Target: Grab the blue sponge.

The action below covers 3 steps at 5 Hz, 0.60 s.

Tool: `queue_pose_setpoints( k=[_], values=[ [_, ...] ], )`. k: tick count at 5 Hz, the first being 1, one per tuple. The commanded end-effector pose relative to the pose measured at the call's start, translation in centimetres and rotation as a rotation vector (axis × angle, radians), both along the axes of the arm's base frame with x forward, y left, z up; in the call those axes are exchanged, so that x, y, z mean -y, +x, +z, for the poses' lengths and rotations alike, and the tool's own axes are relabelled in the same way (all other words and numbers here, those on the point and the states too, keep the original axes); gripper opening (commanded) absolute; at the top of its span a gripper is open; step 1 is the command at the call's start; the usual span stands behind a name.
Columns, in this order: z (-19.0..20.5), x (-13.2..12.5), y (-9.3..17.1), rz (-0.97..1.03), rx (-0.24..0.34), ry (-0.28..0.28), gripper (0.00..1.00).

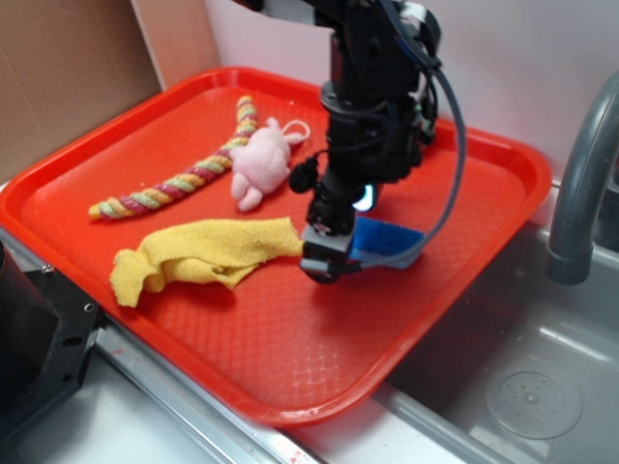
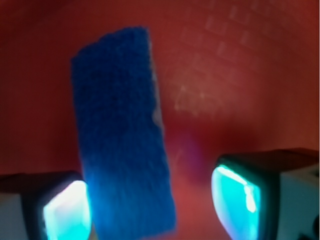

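Note:
The blue sponge point(image 1: 392, 240) lies flat on the red tray point(image 1: 290, 358), right of the tray's middle. My gripper point(image 1: 327, 259) is down at the tray over the sponge's left end. In the wrist view the sponge point(image 2: 122, 135) is a long bright blue strip with a pale edge. It runs between my two lit fingers, close to the left pad point(image 2: 67, 210). A wide gap of red tray separates it from the right pad point(image 2: 235, 197). My gripper point(image 2: 150, 205) is open around the sponge's near end, and that end runs out of the picture.
A yellow cloth point(image 1: 198, 253) lies crumpled just left of the gripper. Behind it are a pink plush toy point(image 1: 261, 159) and a striped rope toy point(image 1: 179, 179). A grey faucet point(image 1: 580, 184) and sink basin point(image 1: 522, 377) are on the right, beyond the tray's rim.

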<state>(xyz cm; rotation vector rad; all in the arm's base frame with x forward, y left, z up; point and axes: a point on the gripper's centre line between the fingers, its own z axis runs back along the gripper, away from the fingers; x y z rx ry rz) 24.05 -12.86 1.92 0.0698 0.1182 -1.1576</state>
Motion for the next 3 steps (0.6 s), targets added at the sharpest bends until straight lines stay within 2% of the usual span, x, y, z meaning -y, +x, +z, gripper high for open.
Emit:
queue_pose_setpoints(
  k=[1, 2, 3],
  values=[
    [0.7, 4.2, -2.8, -0.072, 0.014, -0.044, 1.0],
    [0.6, 4.1, -2.0, -0.046, 0.007, -0.034, 0.0],
    [0.1, 4.1, -3.4, -0.022, -0.005, -0.035, 0.0]
  ],
)
